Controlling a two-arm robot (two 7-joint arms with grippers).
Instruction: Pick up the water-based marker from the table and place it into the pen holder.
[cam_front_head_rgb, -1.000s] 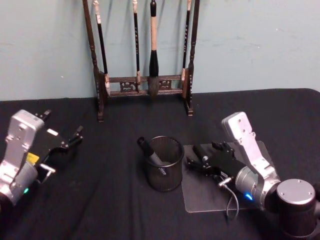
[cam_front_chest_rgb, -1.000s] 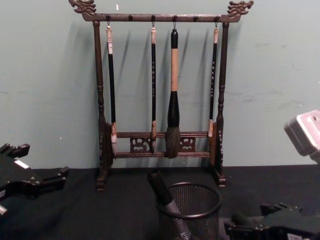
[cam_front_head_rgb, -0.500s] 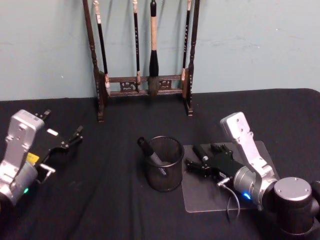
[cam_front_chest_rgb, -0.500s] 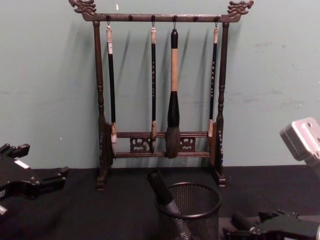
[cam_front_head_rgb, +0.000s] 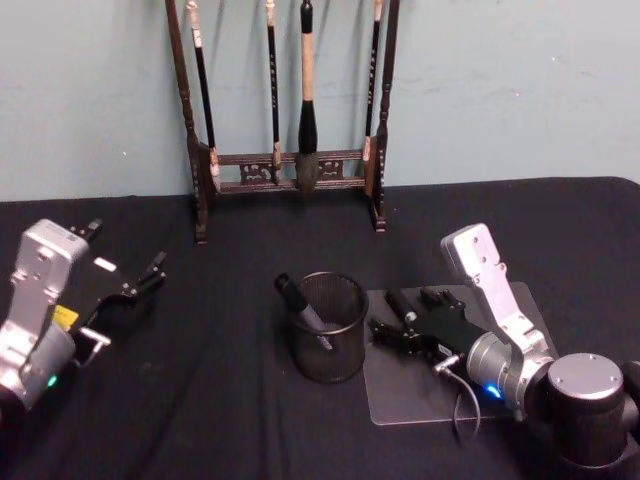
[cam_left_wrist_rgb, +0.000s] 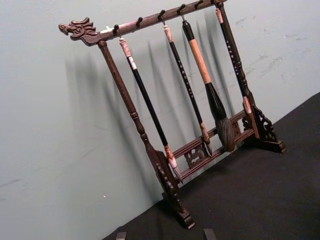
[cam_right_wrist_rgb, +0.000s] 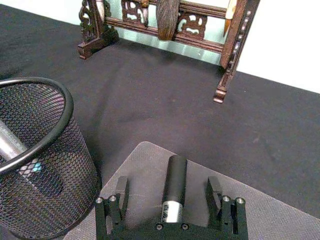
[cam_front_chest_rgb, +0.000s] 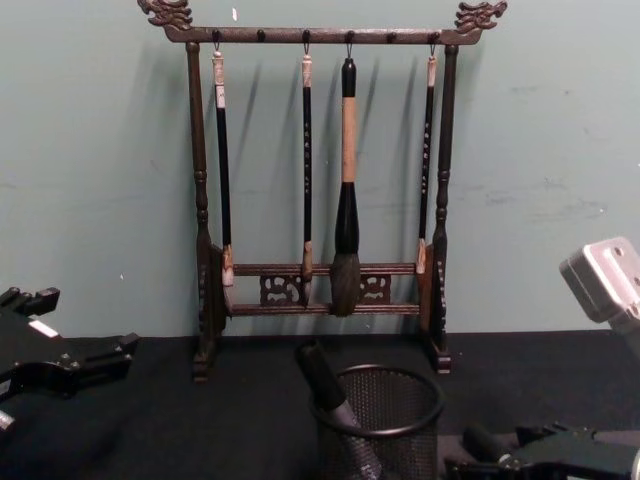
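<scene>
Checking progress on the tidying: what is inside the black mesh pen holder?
One dark marker leans inside the pen holder, its top sticking out over the rim. The mesh wall hides the cup's floor.

The marker (cam_right_wrist_rgb: 176, 172) hides its tail under the right end effector (cam_right_wrist_rgb: 168, 183); the chest view's edge crops the pen holder (cam_front_chest_rgb: 400, 440).

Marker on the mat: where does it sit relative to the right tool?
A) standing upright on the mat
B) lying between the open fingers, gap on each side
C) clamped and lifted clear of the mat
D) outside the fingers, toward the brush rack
B: in the right wrist view the marker lies flat on the clear mat between the right tool's spread fingers, which do not touch it. The left tool is parked at the table's left.
</scene>
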